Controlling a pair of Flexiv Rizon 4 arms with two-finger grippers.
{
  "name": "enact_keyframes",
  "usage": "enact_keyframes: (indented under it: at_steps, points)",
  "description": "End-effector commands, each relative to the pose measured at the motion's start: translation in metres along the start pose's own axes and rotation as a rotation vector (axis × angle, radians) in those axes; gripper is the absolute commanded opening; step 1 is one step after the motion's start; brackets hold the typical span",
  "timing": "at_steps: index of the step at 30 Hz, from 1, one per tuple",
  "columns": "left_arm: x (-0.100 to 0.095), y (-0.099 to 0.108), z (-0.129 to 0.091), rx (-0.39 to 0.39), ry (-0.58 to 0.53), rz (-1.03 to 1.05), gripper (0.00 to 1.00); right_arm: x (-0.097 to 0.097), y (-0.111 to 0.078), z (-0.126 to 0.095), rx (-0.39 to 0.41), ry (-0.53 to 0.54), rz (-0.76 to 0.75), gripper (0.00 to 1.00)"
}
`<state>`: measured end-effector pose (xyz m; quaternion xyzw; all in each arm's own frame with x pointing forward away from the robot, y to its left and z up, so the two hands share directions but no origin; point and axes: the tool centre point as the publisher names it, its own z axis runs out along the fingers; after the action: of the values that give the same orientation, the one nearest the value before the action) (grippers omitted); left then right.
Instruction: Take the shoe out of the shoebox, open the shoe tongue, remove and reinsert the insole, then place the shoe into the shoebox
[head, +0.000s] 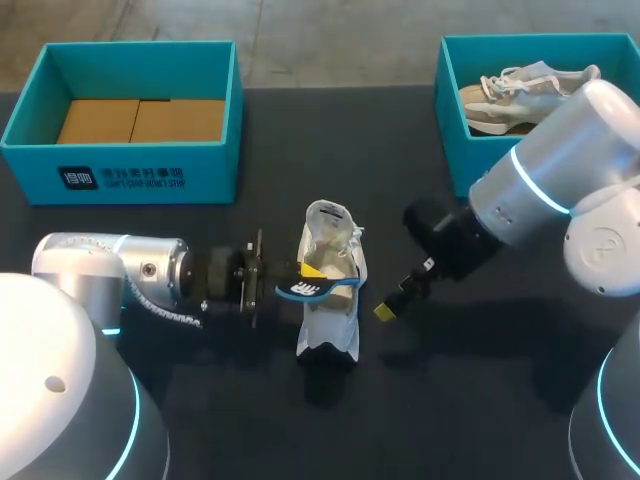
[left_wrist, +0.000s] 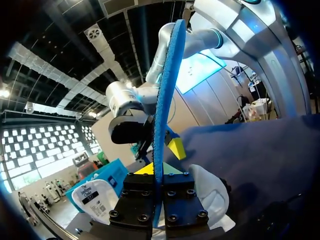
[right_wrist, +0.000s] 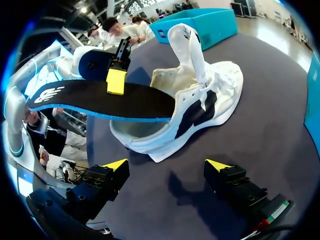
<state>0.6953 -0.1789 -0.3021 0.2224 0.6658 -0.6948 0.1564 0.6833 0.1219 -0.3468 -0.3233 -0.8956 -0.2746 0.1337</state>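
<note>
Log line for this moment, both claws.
left claw: shut on insole | right claw: open, beside shoe | shoe: on table

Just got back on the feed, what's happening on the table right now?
The left gripper is shut on the insole, holding it with one end at the opening of the white shoe, which stands on the table with its tongue pulled up. Whether the insole is going in or coming out cannot be told. The right gripper hangs open beside the shoe, holding nothing. Another shoe sits in the right-hand box.
</note>
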Motion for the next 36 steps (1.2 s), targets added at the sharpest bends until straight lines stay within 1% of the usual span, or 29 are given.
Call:
enact_keyframes:
  at_steps: [1, 4, 12, 24, 30, 36]
  points:
    - [-0.001, 0.007, 0.003, 0.001, 0.003, 0.000, 0.00, 0.000, -0.002, 0.001, -0.002, -0.001, 0.000, 1.00]
    - [-0.001, 0.010, 0.004, -0.001, 0.006, 0.000, 0.00, 0.000, -0.002, 0.002, 0.001, 0.000, 0.000, 1.00]
    - [0.001, 0.017, 0.003, -0.042, 0.032, 0.019, 0.00, 0.000, -0.002, 0.004, 0.006, 0.003, 0.001, 1.00]
    - [0.002, 0.034, 0.004, -0.068, 0.046, 0.027, 0.00, 0.002, -0.002, 0.005, 0.016, 0.000, 0.001, 1.00]
    - [0.001, 0.043, 0.006, -0.085, 0.039, 0.029, 0.00, 0.003, -0.002, 0.005, 0.021, -0.001, 0.001, 1.00]
    - [-0.001, 0.046, 0.005, -0.112, 0.023, 0.025, 0.00, 0.004, -0.003, 0.007, 0.021, 0.001, 0.006, 1.00]
